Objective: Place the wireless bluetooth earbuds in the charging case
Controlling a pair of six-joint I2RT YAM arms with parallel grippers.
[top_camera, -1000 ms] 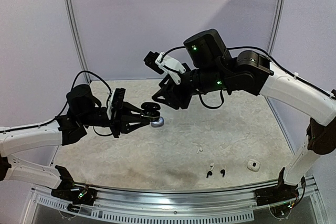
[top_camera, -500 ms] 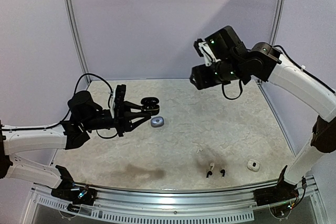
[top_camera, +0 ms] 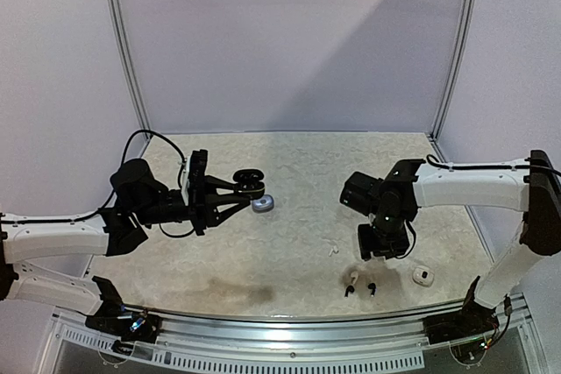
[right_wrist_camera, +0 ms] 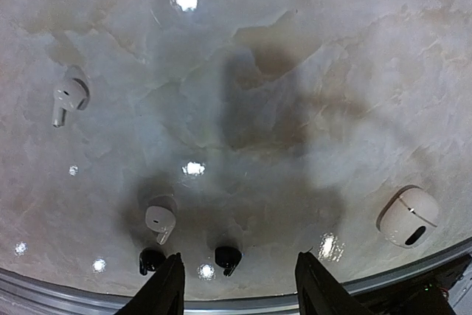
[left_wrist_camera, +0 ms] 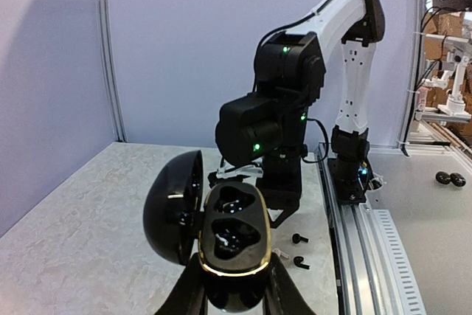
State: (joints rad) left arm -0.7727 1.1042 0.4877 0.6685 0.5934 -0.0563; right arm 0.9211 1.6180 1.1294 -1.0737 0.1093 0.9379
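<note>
My left gripper is shut on an open black charging case and holds it above the table. In the left wrist view the gripper clamps the gold-rimmed case; both wells look empty, and the lid is swung left. My right gripper is open, pointing down. In the right wrist view the gripper hangs just above a black earbud. A second black earbud and a white earbud lie left of it. Another white earbud lies farther away.
A closed grey-blue case lies on the table just under the held case. A small white case sits at the front right, also in the right wrist view. The table's front rail runs close to the earbuds.
The right arm swung from high at the back down to low over the earbuds at the front right. The left arm shifted only slightly, still holding the open case.
</note>
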